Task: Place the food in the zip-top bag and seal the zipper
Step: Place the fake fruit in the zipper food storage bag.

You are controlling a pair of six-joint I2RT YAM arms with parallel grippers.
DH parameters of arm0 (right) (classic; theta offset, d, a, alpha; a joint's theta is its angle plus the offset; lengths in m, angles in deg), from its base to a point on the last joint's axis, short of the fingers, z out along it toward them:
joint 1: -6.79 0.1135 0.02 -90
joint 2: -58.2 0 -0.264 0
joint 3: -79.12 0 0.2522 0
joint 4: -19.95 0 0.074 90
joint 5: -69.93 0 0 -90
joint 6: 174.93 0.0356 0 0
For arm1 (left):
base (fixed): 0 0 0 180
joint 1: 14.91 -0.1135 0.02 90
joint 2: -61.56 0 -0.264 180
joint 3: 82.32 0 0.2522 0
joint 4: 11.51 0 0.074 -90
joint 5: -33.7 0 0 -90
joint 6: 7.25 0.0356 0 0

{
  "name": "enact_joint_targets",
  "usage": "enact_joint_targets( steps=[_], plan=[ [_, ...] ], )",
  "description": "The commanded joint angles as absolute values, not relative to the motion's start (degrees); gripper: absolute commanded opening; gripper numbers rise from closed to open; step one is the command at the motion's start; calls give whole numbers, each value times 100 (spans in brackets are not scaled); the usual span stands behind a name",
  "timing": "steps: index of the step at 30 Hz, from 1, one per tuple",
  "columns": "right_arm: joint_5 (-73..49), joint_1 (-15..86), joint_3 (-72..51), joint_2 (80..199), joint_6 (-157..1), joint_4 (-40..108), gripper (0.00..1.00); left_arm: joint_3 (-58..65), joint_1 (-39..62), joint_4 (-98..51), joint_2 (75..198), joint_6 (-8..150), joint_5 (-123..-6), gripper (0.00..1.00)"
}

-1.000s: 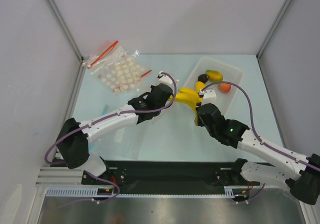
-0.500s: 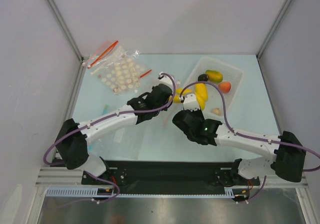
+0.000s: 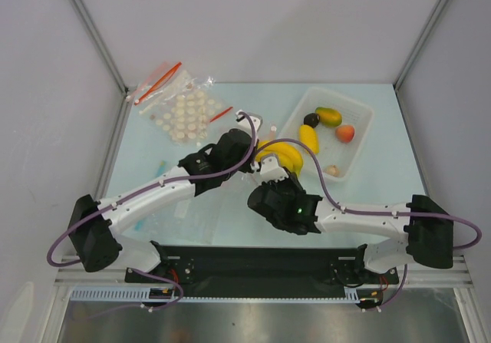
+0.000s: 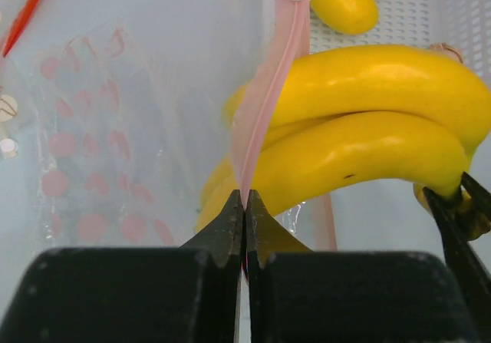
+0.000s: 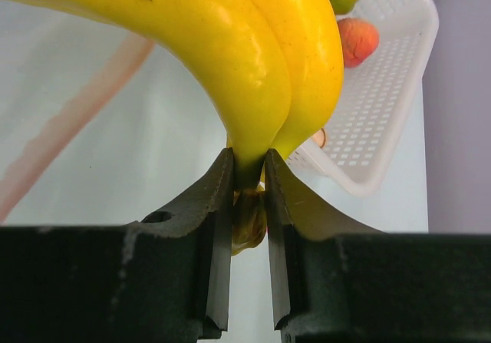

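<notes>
The left claw is pinched together on the pink zip strip of the clear dotted bag. The right claw is clamped on the stem of the banana bunch — the bunch sits just beside that strip, near the white basket — peach and mango lie inside it.

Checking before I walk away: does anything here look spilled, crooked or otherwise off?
Nothing stands out. The left claw pinches the zipper, the right claw holds the banana bunch by its stem, and the other fruit sits in the white basket.
</notes>
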State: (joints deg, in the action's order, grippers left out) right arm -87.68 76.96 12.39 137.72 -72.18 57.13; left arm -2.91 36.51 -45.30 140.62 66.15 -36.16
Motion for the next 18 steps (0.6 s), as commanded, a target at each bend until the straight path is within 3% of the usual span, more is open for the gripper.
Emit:
enact_joint_targets(
  steps=[1, 7, 18],
  plan=[
    [-9336, 8007, 1394, 13721, -7885, 4587, 0, -369, 3677, -4303, 13855, 6543, -4135, 1],
    [-9083, 8342, 1693, 13721, -8809, 3671, 1, -361, 3677, -4303, 13890, 6570, -4223, 1],
    [-8836, 8817, 1869, 13976, -9847, 2703, 9, -536, 3677, -4136, 13714, 6570, -5418, 0]
  ],
)
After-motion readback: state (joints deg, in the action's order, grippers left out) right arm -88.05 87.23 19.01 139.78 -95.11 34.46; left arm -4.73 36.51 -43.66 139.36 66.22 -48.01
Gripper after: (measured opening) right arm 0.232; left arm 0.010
